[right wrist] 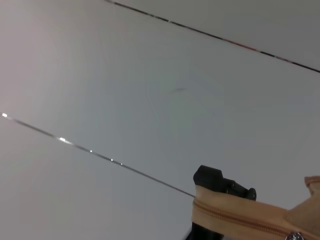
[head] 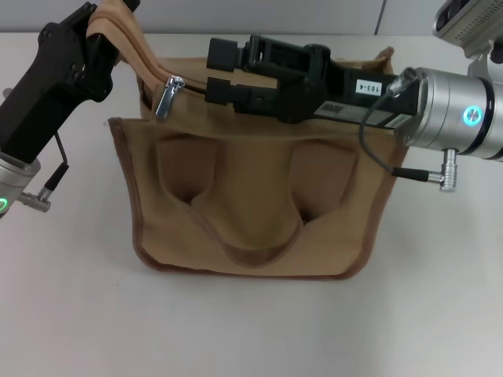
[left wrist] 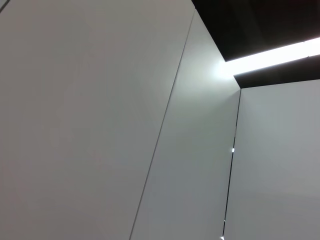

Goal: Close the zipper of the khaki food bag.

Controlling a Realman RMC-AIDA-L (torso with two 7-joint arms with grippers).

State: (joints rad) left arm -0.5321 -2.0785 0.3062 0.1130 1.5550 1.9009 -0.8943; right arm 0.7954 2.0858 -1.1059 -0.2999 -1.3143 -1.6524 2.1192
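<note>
Resting on white table (head: pixel 71 314): khaki food bag (head: pixel 251 204). Left gripper (head: pixel 106 27) pinching zipper strip's end; right gripper (head: pixel 224 75) over top, fingers open.

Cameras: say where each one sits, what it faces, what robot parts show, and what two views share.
Head: above, facing down at the khaki food bag; left gripper pinches the zipper strip's end, right gripper lies over the top.
Left wrist: faces wall panels, a dark ceiling and a light; no robot parts.
Right wrist: faces wall, the zipper, a dark gripper part.
Shared: head and right wrist show the bag.
</note>
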